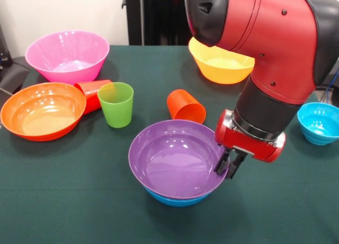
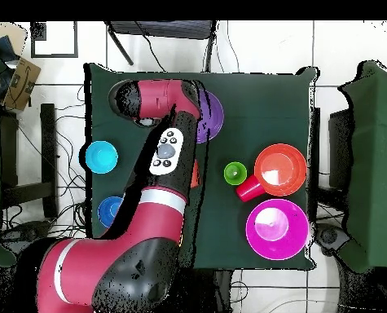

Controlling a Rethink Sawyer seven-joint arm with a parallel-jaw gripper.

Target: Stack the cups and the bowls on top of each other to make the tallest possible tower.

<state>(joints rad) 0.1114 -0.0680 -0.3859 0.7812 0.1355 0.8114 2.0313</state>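
The purple bowl (image 1: 177, 159) sits nested in the blue bowl (image 1: 177, 199) near the table's front; this pair is the tower, and the purple bowl also shows in the overhead view (image 2: 210, 114). My gripper (image 1: 229, 165) hangs at the purple bowl's right rim, its fingers close together on either side of the rim. The green cup (image 1: 116, 104) (image 2: 235, 173) stands upright. The red cup (image 1: 91, 94) (image 2: 248, 189) and the orange cup (image 1: 185, 106) lie on their sides. The pink bowl (image 1: 67, 55) (image 2: 276, 228), orange bowl (image 1: 42, 110) (image 2: 279, 169), yellow bowl (image 1: 220, 63) and small cyan bowl (image 1: 319, 122) (image 2: 101, 156) stand apart.
The small dark blue bowl (image 2: 109, 210) shows only in the overhead view, next to my arm. The red cup touches the orange bowl's rim. My arm hides the yellow bowl from above. Dark green cloth covers the table (image 1: 63, 201).
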